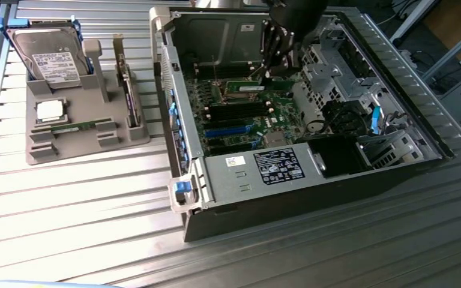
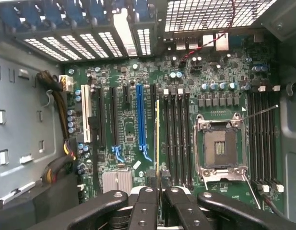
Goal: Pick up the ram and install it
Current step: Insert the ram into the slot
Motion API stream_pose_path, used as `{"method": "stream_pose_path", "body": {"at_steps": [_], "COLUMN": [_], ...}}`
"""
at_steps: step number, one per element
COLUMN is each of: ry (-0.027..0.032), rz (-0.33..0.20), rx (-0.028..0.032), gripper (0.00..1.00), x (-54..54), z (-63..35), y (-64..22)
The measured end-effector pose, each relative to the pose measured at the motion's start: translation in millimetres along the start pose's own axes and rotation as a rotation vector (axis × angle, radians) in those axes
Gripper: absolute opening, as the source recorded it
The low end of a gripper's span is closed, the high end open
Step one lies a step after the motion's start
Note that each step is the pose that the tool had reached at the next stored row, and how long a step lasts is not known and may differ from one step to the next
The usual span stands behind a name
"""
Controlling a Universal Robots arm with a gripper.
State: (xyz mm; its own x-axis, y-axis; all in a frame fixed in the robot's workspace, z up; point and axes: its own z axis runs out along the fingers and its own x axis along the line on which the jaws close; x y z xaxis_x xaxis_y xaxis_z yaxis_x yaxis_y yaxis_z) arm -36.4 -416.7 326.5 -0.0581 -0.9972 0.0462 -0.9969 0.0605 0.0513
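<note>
In the wrist view my gripper (image 2: 158, 190) is shut on the ram (image 2: 157, 139), a thin green stick seen edge-on with a yellowish edge. It runs parallel to the black memory slots (image 2: 179, 139) beside the empty CPU socket (image 2: 220, 146). It sits over the motherboard (image 2: 128, 129), between the blue slot (image 2: 139, 120) and the first black slot. Whether it touches a slot I cannot tell. In the exterior view the gripper (image 1: 272, 67) reaches down into the open computer case (image 1: 214, 174), over the far part of the board.
To the exterior view's left a grey tray (image 1: 86, 144) holds a hard drive (image 1: 50, 57), a CPU (image 1: 50, 111), an upright card (image 1: 126, 90) and another green stick (image 1: 77, 127). Drive cages (image 1: 335, 72), cables and the power supply (image 1: 278, 165) crowd the case.
</note>
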Motion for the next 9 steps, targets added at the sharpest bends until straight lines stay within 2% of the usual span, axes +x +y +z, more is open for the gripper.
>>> {"method": "stream_pose_path", "body": {"at_steps": [5,9], "ry": [-0.0004,-0.0005], "rz": [0.010,0.012], "rx": [-0.0004,-0.0005], "gripper": [0.13,0.13], "x": [-0.7,-1.8], "z": [11.8,20.1], "y": [5.6,6.1]}}
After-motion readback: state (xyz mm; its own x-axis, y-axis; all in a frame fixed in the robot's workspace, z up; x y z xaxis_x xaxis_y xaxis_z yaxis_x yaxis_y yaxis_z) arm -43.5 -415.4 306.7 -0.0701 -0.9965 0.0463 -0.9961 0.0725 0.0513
